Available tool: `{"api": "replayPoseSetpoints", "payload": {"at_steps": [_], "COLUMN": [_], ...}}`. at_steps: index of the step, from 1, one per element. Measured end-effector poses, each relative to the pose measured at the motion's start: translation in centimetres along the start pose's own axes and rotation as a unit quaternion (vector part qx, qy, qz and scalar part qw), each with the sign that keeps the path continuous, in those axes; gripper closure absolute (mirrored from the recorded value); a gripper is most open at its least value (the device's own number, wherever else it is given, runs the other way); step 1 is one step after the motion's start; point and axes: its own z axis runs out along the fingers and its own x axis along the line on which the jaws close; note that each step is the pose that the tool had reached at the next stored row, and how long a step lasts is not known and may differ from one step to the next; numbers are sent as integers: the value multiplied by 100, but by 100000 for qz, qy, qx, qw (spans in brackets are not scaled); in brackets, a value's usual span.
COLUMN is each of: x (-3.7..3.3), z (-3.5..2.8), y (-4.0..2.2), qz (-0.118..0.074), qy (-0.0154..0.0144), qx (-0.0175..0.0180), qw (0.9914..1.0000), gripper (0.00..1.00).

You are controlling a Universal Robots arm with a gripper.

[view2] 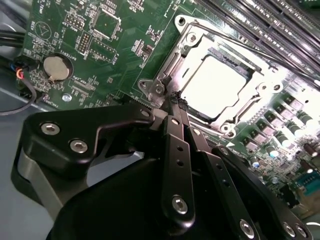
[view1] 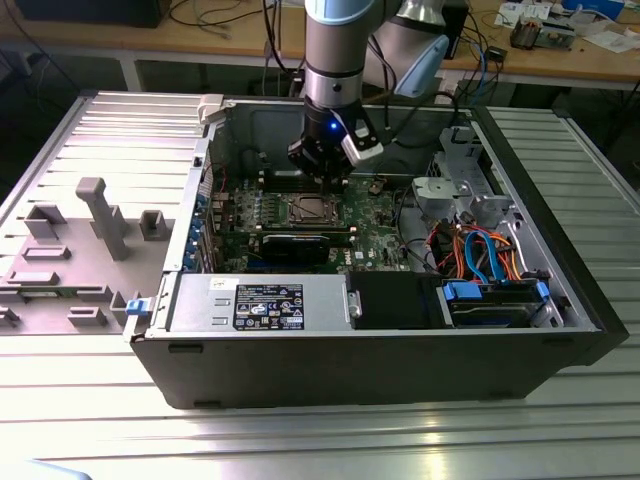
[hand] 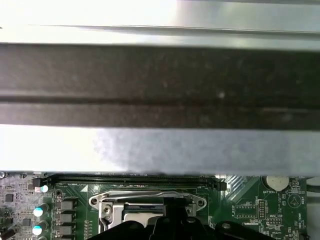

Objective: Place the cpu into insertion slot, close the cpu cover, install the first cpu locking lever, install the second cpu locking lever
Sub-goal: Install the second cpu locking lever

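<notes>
The cpu (view2: 216,82) is seated in the insertion slot (view1: 308,209) on the green board, shiny top showing through the cpu cover (view2: 197,47), which looks down over it. So placing and closing read as done. Gripper (view2: 176,101) sits at the socket's corner, fingers pinched nearly together at a thin locking lever (view2: 235,42); can't tell if it's latched. Levers look like the remaining work.

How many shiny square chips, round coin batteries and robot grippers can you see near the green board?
cpu: 1
round coin battery: 1
gripper: 1
Total: 3
</notes>
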Motion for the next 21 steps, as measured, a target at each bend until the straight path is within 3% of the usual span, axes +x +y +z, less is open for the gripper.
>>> {"api": "replayPoseSetpoints", "payload": {"at_steps": [5,11,17,21], "x": [-2,-3,-1,0], "z": [-77,-89,-89,-91], "y": [1,-6,-56,-121], "qz": [-3,-18,-3,-8], "qy": [6,9,1,6], "qx": [5,71,80,148], "qw": [100000,100000,100000,100000], "gripper": [89,89,89,89]}}
